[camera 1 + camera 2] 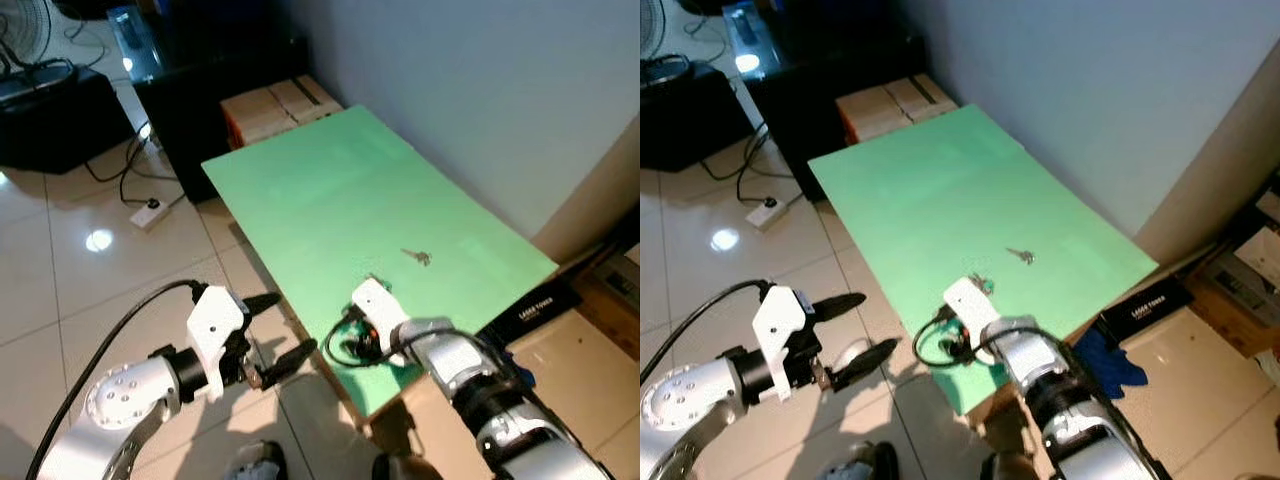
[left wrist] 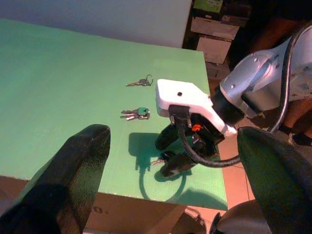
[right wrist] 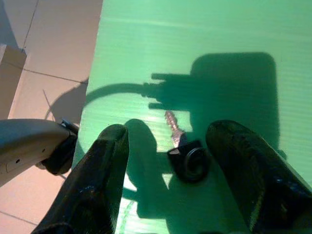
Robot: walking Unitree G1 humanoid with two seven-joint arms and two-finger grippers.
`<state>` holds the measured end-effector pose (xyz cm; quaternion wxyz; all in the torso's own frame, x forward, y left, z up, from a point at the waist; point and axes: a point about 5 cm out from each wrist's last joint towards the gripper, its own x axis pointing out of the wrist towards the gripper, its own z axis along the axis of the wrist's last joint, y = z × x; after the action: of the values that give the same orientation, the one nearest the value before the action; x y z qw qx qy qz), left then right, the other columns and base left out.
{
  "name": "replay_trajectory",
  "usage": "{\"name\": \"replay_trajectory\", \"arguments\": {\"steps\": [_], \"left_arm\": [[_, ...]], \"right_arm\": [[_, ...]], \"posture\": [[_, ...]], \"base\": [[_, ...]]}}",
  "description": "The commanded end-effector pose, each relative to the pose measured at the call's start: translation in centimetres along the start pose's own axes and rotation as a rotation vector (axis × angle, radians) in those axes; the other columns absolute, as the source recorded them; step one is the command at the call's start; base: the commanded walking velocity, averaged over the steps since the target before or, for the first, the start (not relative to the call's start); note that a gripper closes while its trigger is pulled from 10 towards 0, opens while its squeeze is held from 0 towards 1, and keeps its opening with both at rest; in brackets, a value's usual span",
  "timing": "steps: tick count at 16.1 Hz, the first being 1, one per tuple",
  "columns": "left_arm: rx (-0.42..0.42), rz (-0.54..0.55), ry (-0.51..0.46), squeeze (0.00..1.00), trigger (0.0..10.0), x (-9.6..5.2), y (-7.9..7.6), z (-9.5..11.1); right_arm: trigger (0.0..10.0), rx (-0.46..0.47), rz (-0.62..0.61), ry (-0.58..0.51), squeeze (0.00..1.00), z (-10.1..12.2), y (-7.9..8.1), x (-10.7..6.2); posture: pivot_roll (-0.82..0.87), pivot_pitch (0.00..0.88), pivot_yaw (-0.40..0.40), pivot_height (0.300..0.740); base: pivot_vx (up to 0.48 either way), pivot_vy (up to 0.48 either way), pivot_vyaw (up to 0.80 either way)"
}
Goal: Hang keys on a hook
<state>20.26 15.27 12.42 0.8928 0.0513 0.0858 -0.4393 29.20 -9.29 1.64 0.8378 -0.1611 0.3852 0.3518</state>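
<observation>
Black-headed key [image 3: 184, 155] lies on the green tabletop [image 1: 340, 190] near its front edge, between the right gripper's [image 3: 175, 170] spread fingers, untouched; two more key bunches [image 2: 136, 113] lie beyond; left gripper [image 1: 272, 340], fingers apart, hovers over tiled floor [image 1: 70, 290].

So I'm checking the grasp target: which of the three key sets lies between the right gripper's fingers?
The black-headed key, nearest the table's front edge, lies between the open right gripper fingers. The green-tagged bunch and the plain key lie farther along.
</observation>
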Motion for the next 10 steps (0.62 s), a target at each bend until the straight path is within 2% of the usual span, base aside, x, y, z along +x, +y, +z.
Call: {"name": "replay_trajectory", "arguments": {"steps": [1, 5, 8, 10], "left_arm": [[-0.001, -0.009, 0.019, 0.0, 10.0, -0.3, -0.2, -0.2], [0.0, -0.013, 0.02, 0.0, 10.0, -0.3, -0.4, -0.1], [-0.003, -0.021, 0.02, 0.0, 10.0, -0.4, -0.7, 0.1], [-0.003, -0.022, 0.019, 0.0, 10.0, -0.4, -0.7, 0.2]], "right_arm": [[10.0, 0.0, -0.01, 0.002, 0.0, -0.2, -0.1, 0.2], [10.0, 0.016, 0.005, 0.015, 0.0, -0.7, -0.1, 0.5], [10.0, -0.01, 0.001, 0.084, 0.0, -1.5, -0.4, 0.5], [5.7, -0.008, 0.003, 0.103, 0.0, -1.9, -0.6, 0.4]], "posture": [[0.06, 0.148, 0.036, 0.74], [0.06, 0.144, 0.033, 0.74], [0.06, 0.14, 0.031, 0.74], [0.06, 0.139, 0.03, 0.74]], "base": [[0.0, 0.0, 0.0], [0.0, 0.0, 0.0], [0.0, 0.0, 0.0], [0.0, 0.0, 0.0]]}}
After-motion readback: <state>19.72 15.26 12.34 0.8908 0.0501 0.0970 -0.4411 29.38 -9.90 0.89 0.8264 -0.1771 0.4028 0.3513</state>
